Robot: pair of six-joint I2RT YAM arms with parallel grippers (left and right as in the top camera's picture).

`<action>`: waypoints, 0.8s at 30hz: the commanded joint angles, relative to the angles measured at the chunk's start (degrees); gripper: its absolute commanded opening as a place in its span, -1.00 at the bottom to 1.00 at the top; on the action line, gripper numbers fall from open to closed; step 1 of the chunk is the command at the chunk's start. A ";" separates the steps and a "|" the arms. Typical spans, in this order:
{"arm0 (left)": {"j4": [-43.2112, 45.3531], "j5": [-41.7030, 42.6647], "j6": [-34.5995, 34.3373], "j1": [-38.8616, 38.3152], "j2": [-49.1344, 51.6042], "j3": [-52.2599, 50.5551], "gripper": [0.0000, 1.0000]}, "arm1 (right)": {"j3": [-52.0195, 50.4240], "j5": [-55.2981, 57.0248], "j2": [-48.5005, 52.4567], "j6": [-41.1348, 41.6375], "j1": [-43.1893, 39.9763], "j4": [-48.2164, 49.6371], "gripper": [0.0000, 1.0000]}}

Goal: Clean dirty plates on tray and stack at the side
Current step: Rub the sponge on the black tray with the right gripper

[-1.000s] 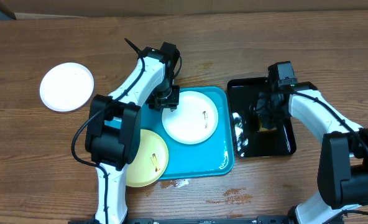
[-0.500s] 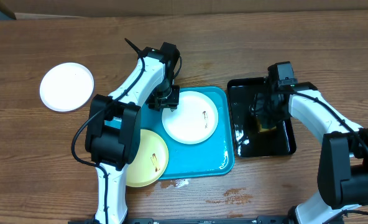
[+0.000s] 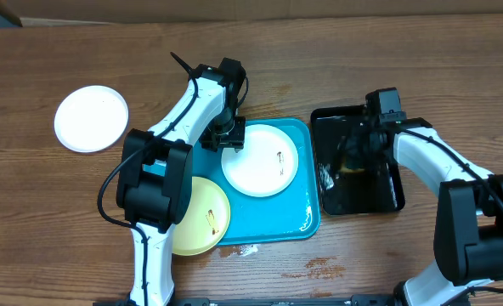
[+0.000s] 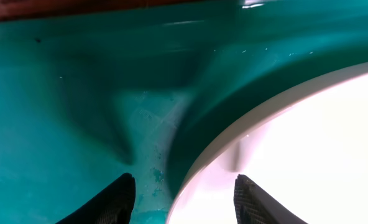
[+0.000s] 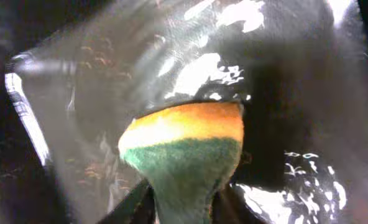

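Note:
A white plate (image 3: 260, 160) with a small dark smudge lies on the turquoise tray (image 3: 307, 217). A pale yellow plate (image 3: 199, 217) with a smudge lies on the tray's front left corner and hangs over its rim. A second white plate (image 3: 91, 118) lies on the table at far left. My left gripper (image 3: 230, 140) is open, low on the tray, its fingers (image 4: 185, 202) straddling the white plate's (image 4: 308, 155) left rim. My right gripper (image 3: 353, 161) is shut on a yellow-and-green sponge (image 5: 184, 143) over the wet black tray (image 3: 387, 195).
The black tray stands just right of the turquoise tray and holds water glints. A small wet patch (image 3: 243, 250) lies on the wood at the turquoise tray's front edge. Both arms' bases are at the front edge.
My right gripper has shifted a little to the left with the sponge inside the black tray. The left arm and the plates have not moved.

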 commanded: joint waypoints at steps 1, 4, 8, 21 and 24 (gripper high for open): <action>0.13 0.68 0.48 0.22 0.87 0.74 0.07 | -0.02 -4.17 -0.87 1.66 0.50 2.27 -0.05; -0.04 0.68 0.48 0.24 0.85 0.74 0.08 | 0.02 -1.27 -0.90 -1.77 0.50 2.67 0.20; 0.09 0.68 0.48 0.24 0.87 0.74 0.08 | 0.02 3.02 -0.87 -9.18 0.50 3.78 0.40; 0.13 0.68 0.46 0.24 0.87 0.74 0.10 | -0.02 5.31 0.07 -11.23 2.51 7.80 0.34; 0.13 0.68 0.46 0.24 0.87 0.74 0.11 | -0.02 5.31 0.07 -11.23 3.26 7.93 0.31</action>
